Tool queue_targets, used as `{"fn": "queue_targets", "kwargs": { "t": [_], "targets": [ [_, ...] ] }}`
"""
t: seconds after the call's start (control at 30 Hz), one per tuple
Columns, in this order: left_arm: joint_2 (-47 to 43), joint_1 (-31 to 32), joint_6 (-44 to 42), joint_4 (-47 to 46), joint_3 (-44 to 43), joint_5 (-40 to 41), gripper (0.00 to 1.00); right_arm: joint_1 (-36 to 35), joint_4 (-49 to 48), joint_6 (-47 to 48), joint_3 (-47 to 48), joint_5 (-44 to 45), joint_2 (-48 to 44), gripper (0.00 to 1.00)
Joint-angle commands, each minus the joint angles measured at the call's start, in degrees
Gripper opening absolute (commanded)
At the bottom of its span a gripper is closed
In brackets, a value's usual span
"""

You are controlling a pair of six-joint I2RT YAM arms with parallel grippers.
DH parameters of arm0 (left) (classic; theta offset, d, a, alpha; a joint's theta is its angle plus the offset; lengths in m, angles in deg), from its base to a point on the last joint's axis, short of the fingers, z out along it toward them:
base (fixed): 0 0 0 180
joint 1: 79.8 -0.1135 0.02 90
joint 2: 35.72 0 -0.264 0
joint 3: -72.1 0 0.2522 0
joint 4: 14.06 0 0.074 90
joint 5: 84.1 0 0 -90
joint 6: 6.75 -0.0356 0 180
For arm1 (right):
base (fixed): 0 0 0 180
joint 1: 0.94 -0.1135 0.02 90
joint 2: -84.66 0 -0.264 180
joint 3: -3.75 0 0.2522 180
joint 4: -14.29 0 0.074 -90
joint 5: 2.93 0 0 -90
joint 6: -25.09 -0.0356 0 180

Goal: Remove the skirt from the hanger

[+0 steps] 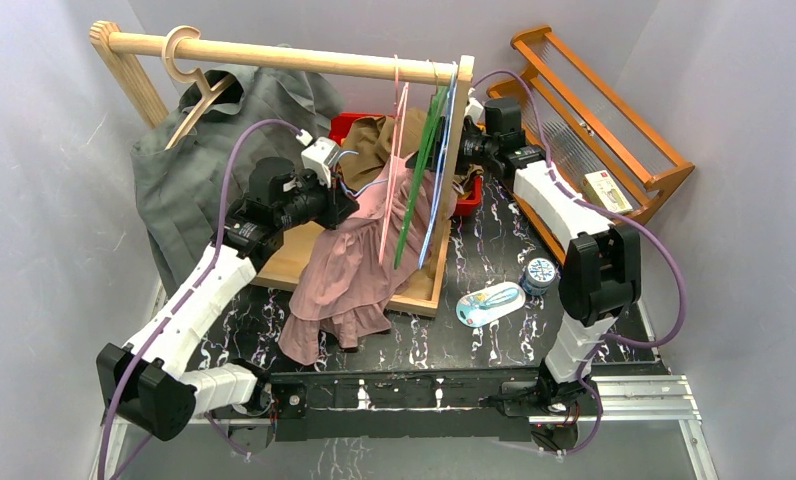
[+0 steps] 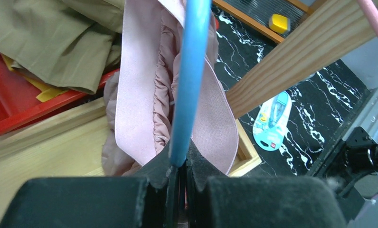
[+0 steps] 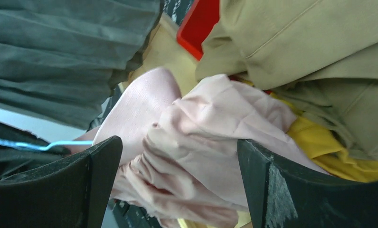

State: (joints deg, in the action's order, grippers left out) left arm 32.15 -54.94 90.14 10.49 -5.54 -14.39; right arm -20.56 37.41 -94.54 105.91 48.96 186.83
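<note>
— Where's the skirt [image 1: 344, 265]?
— Under the rack [image 1: 274, 57], spilling onto the table; waistband seemingly round the blue hanger [image 2: 189, 71].
— Claws?
— Left gripper [image 2: 178, 183] pinches the hanger. Right gripper [image 3: 177, 147] gapes around skirt cloth.

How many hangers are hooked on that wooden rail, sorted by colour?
wooden hanger: 1
pink hanger: 1
green hanger: 1
blue hanger: 1
Total: 4
</note>
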Motion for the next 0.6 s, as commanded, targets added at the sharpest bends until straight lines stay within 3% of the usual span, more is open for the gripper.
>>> {"fn": "queue_targets", "kwargs": {
  "t": [0.0, 0.13, 0.2, 0.23, 0.33, 0.57],
  "targets": [
    [-1.1, -0.2, 0.5, -2.2, -2.8, -5.4, 0.0, -0.4, 0.7, 3.5, 1.8, 5.6, 1.0, 0.98],
    [-1.1, -0.2, 1.3, -3.0, -2.3, -5.6, 0.0, -1.1, -0.7, 2.7, -0.4, 6.0, 1.2, 0.82],
    [-1.0, -0.2, 1.4, -3.1, -2.3, -5.2, 0.0, -1.6, -1.8, 1.9, -1.8, 5.8, 0.7, 0.58],
    [-1.0, -0.2, 1.6, -3.1, -2.3, -4.8, 0.0, -1.7, -2.4, 1.5, -2.6, 5.1, 0.4, 0.54],
    [-1.1, -0.2, 1.6, -2.9, -2.2, -2.3, 0.0, -1.7, -4.4, 0.5, -5.5, 5.6, -1.4, 0.53],
    [-1.5, -0.1, 2.9, -1.7, -1.7, 5.1, 0.0, 0.4, -8.6, -2.9, -10.8, 8.0, -5.4, 0.2]
  ]
}}
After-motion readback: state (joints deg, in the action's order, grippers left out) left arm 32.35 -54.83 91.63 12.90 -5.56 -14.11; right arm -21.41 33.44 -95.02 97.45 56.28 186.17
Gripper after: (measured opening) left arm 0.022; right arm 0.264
